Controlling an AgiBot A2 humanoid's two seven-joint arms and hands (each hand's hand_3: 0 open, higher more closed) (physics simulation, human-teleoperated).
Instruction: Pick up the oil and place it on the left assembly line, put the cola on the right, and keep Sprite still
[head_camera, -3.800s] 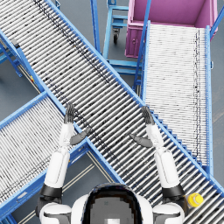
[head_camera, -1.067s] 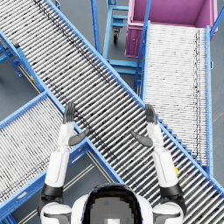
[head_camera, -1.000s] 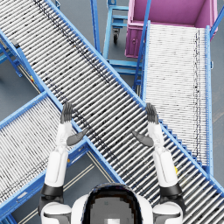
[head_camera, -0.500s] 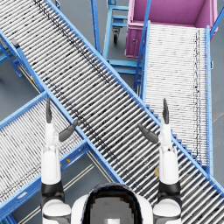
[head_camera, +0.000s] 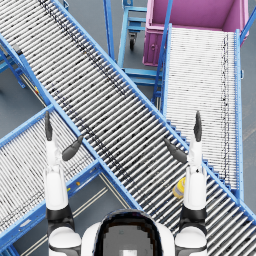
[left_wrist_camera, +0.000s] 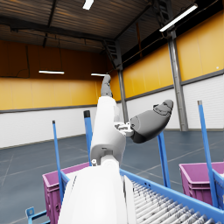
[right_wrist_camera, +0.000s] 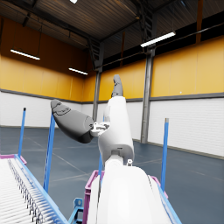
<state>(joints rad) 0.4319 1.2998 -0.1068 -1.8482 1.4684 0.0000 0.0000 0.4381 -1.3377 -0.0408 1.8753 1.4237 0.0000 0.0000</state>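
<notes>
**Ana:** Looking down from the head camera, how do the hands stand?

**Ben:** Both point upward on upright forearms. The left hand (head_camera: 53, 142) has its fingers straight and together and its thumb splayed well off to the side, and it grips nothing. The right hand (head_camera: 192, 142) mirrors it, with its thumb spread inward and nothing in it. Both wrist views agree, showing each thumb standing apart from the fingers against the white lower wall and the dark floor.

**Ana:** Where are they over the lines?

**Ben:** The left hand hangs above the left conveyor (head_camera: 20, 172), near the blue rail that divides it from the middle conveyor (head_camera: 115, 112). The right hand hangs above the blue rails where the middle conveyor meets the right conveyor (head_camera: 200, 85).

**Ana:** And the oil?

**Ben:** The oil (head_camera: 178, 189) shows as a small yellow shape on the middle conveyor's rollers, just beside the right forearm and partly hidden by it. I cannot tell whether it is upright or lying down. Neither hand touches it.

**Ana:** Anything beyond the belts?

**Ben:** A purple bin (head_camera: 151, 50) sits at the far end of the right conveyor.
</notes>
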